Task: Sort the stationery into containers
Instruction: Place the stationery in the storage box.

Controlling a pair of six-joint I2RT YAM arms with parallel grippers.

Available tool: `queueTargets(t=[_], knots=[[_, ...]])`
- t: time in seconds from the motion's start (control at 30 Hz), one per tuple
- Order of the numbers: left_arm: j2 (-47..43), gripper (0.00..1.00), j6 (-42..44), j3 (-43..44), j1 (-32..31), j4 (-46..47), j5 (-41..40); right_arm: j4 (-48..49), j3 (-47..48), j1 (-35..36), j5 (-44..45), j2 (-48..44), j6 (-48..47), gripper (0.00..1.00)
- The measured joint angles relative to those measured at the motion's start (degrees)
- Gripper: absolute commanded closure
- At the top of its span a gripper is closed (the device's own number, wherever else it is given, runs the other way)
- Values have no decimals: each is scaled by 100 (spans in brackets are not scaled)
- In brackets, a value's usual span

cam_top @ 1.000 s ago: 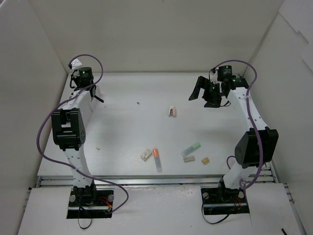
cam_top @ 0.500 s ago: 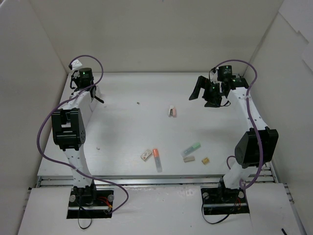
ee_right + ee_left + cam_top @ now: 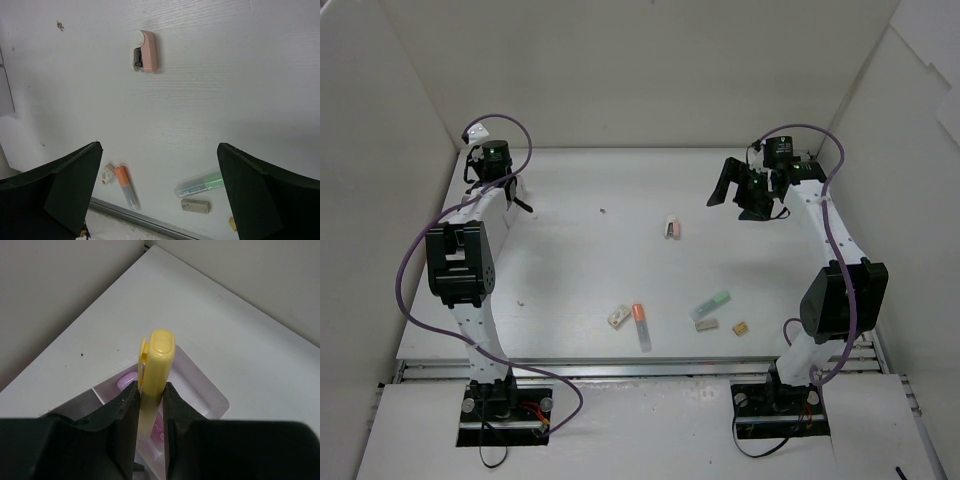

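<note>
My left gripper (image 3: 150,392) is shut on a yellow highlighter (image 3: 155,357), which stands upright between the fingers. It hangs over the white organiser (image 3: 212,392) in the far left corner. A pink highlighter (image 3: 126,381) lies in one compartment. In the top view the left gripper (image 3: 507,192) is at the far left. My right gripper (image 3: 733,192) is open and empty, high over the far right. On the table lie a pink-and-white item (image 3: 672,227), an orange highlighter (image 3: 641,325), a green highlighter (image 3: 711,304) and three small erasers (image 3: 619,316), (image 3: 707,324), (image 3: 740,327).
White walls close in the table on the left, back and right. A metal rail (image 3: 640,368) runs along the near edge. In the right wrist view the pink-and-white item (image 3: 146,51) lies far from the open gripper (image 3: 159,150), and the orange highlighter (image 3: 126,186) lies near the rail.
The left wrist and its purple cable loop have shifted slightly at the far left corner. The right wrist has turned a little. The items on the table have not moved.
</note>
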Motion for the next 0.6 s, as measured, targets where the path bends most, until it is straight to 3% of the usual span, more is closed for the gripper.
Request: queueTargets(t=[0.6], knots=[[-13,100,-85,-61,-2,103,33,131,-24,0,44,0,-4,2]])
